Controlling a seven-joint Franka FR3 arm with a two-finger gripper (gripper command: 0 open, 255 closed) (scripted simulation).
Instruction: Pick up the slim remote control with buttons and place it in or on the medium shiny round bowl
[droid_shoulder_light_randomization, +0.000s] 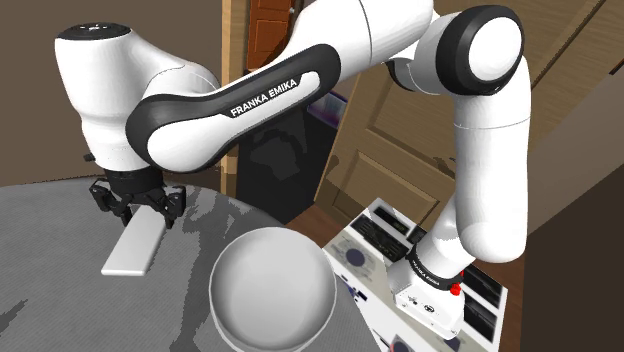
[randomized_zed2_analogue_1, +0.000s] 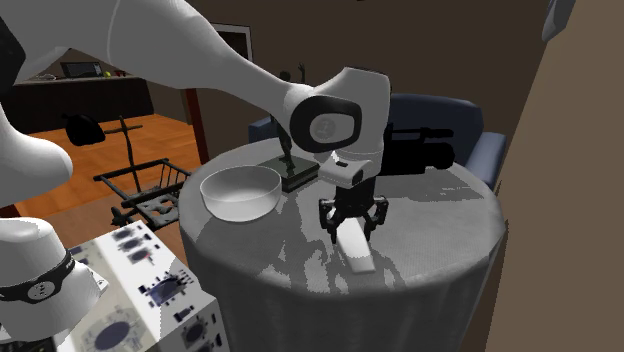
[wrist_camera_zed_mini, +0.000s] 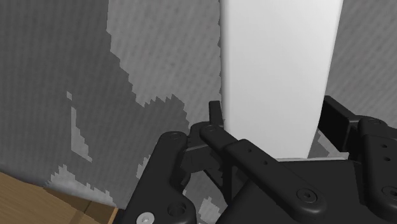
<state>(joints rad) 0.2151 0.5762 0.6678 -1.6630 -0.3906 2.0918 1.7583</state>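
The hand clasps one end of the white remote, its fingers pressed against both long edges. The remote lies on the grey table. In the shoulder view the white bowl sits at four o'clock from it.

In the second exterior view, a round table draped in mottled grey cloth is carrying a plain white slim remote at six o'clock, a pale round bowl at ten, a dark square-based figurine at eleven and a black blocky device at one.
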